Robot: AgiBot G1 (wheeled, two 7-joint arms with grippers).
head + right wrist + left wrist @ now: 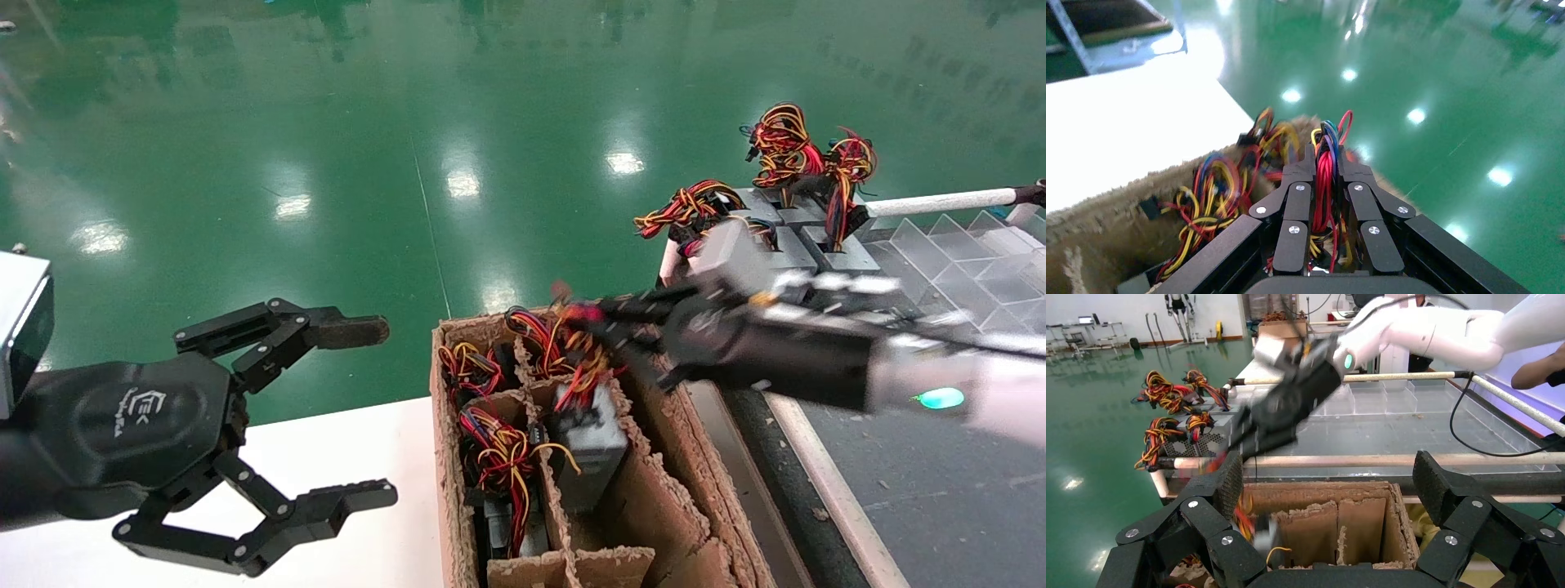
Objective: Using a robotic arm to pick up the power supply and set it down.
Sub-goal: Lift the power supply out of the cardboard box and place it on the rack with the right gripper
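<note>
Right hand (1325, 184) pinches wires (1324, 177) above crowded cardboard box (654, 457).

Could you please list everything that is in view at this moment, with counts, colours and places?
Brown cardboard divider box: one, beside the white table.
Grey metal power supplies with red, yellow and black wires: three visible in the box, one lifted partly out.
More grey power supplies: several, on the clear compartment tray, far right.
White table: one, near left.
Green floor: beyond.
Left gripper: black, open, over the table.
Right gripper: black, shut on wires above the box.
</note>
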